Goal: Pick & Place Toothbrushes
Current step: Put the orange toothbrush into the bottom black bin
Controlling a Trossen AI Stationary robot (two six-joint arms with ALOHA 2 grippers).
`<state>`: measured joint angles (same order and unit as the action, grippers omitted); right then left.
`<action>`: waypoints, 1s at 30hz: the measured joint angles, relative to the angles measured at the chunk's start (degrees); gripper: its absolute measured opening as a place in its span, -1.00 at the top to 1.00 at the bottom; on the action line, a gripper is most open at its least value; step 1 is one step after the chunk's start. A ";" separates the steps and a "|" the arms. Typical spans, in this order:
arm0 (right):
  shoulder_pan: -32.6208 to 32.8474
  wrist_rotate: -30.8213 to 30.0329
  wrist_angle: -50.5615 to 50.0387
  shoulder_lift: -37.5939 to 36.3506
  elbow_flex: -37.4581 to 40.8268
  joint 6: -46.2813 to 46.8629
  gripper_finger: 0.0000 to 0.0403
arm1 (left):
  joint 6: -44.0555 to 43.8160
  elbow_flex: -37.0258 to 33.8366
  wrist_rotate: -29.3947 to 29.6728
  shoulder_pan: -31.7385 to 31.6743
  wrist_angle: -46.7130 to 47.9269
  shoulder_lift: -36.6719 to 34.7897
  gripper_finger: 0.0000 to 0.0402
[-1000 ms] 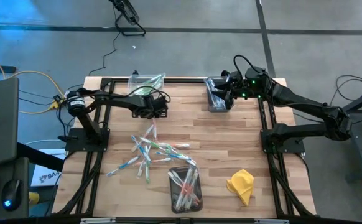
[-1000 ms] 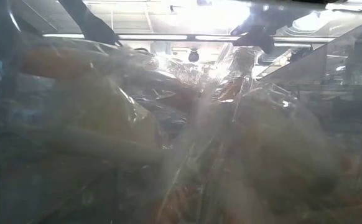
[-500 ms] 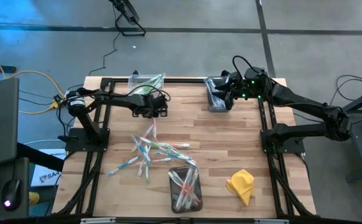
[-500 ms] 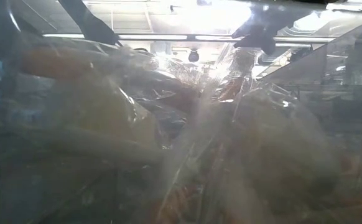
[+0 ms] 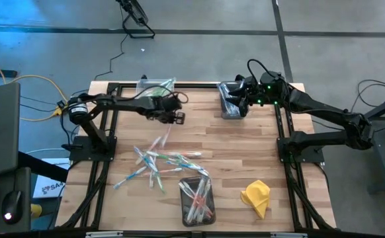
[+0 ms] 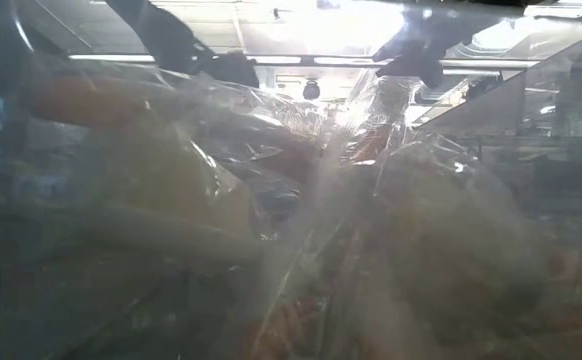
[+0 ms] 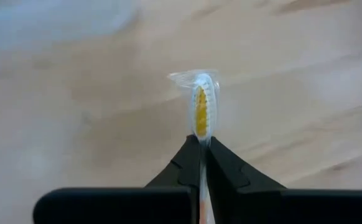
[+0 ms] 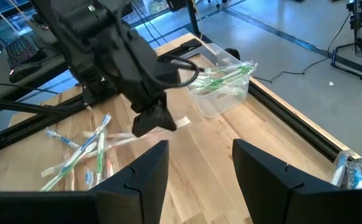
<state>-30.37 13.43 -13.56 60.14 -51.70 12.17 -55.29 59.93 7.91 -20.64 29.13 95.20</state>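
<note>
Several wrapped toothbrushes (image 5: 161,162) lie in a loose pile on the wooden table. My left gripper (image 5: 172,117) hangs above the pile's far side, shut on one wrapped toothbrush (image 7: 201,106) with a yellow-orange accent. The same toothbrush (image 8: 126,137) shows in the right wrist view below the left arm. My right gripper (image 8: 198,167) is open at the far right, over a dark grey bin (image 5: 230,100), with nothing between its fingers. In the low view, crumpled clear plastic hides nearly everything. My left gripper pinches the toothbrush between its two fingertips (image 7: 193,158). The end with the yellow-orange accent (image 7: 201,115) sticks out past the fingertips. The fingers come from above, slanting down. The toothbrush's long part (image 8: 116,139) reaches out toward the pile, seemingly lifted clear.
A clear bin (image 5: 154,86) with green toothbrushes stands at the far left. A dark bin (image 5: 197,199) with several toothbrushes sits near the front edge. A yellow cloth (image 5: 256,196) lies at the near right. Black frame rails (image 5: 284,132) run along the table's sides.
My left gripper has shut on one toothbrush at the pile's far side and has risen with it, rolling a little. The toothbrush has come up off the table with the gripper.
</note>
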 joint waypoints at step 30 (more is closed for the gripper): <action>0.00 0.21 -0.12 0.00 0.00 -0.01 0.15 | 29.93 32.63 -5.36 -0.01 5.36 -0.15 0.99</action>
<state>-30.37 13.64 -13.68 60.14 -51.70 12.16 -25.36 92.56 2.56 -20.66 34.50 95.04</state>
